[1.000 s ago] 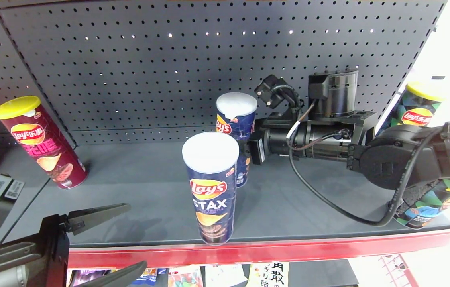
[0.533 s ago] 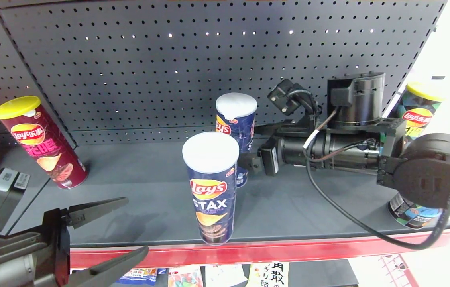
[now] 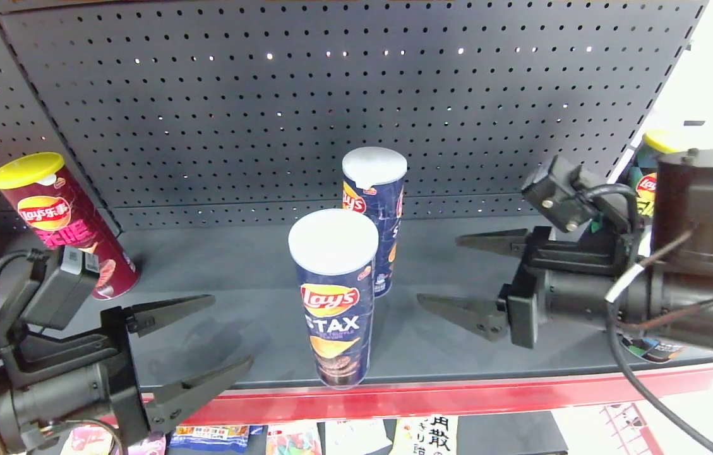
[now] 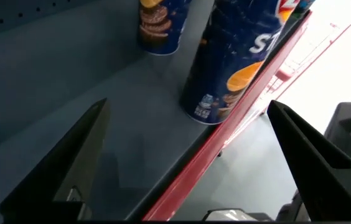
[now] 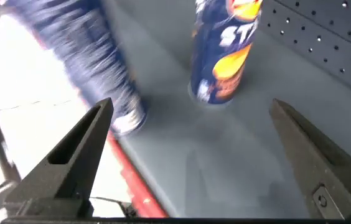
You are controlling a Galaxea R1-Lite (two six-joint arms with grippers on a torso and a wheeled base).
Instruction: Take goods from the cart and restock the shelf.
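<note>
**Shelf** (image 3: pixel 255 284): backed by a pegboard panel (image 3: pixel 331 95).
**Front can** (image 3: pixel 335 297): stood upright at the shelf's front edge, near the middle.
**Rear can** (image 3: pixel 375 215): stood upright just behind the front can, slightly to its right.
**Left can** (image 3: pixel 65 227): placed toward the shelf's left end, well apart from the pair.
**Right can** (image 3: pixel 654 180): placed at the right end, partly hidden behind the right arm.
**Left gripper** (image 3: pixel 230 332): held at the front edge, left of the front can.
**Right gripper** (image 3: pixel 438 269): held over the shelf, right of both middle cans.
**Packets** (image 3: pixel 356 436): stored on the level below.

left end effector (image 3: pixel 233 330) and right end effector (image 3: pixel 438 268) both gape wide, fingers pointing inward toward each other.
</note>
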